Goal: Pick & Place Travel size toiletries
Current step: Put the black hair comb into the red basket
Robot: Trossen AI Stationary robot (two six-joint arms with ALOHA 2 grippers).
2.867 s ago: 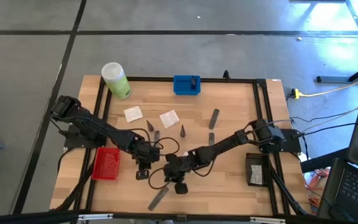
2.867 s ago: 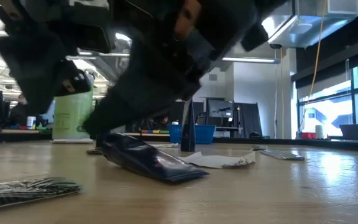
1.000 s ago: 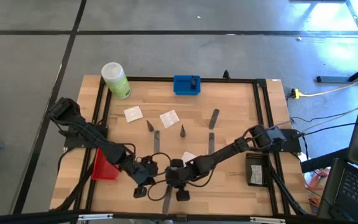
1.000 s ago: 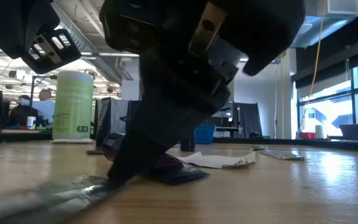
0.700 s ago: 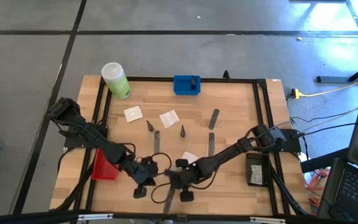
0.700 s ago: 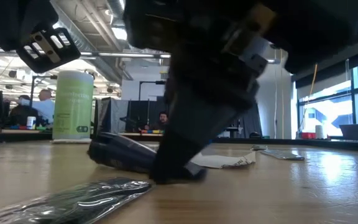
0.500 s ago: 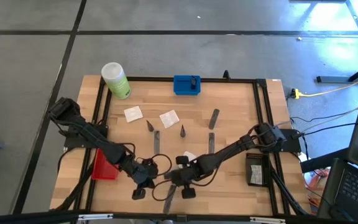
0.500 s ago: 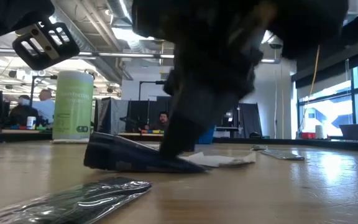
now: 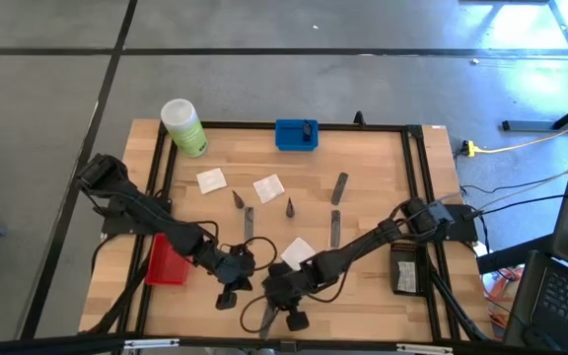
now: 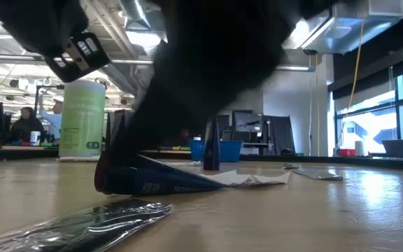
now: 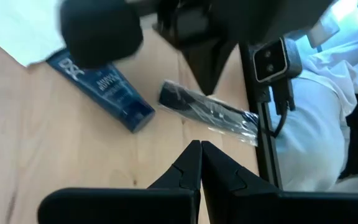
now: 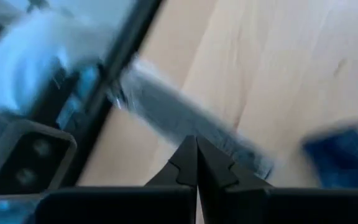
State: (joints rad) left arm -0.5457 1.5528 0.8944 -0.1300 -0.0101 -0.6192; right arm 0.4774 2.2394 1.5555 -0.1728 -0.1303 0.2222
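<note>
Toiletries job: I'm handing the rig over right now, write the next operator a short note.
Left gripper: jaws shut, empty, low over the table's near middle.
Right gripper: jaws shut, empty, right beside it, over the clear packet.
Navy tube lies next to that packet, near the front edge.
Farther back, loose on the table: white sachets, grey tubes, dark cones.
Red tray at the left edge, blue tray at the back.
Done: nothing gripped.
Left: pick and place every item.
</note>
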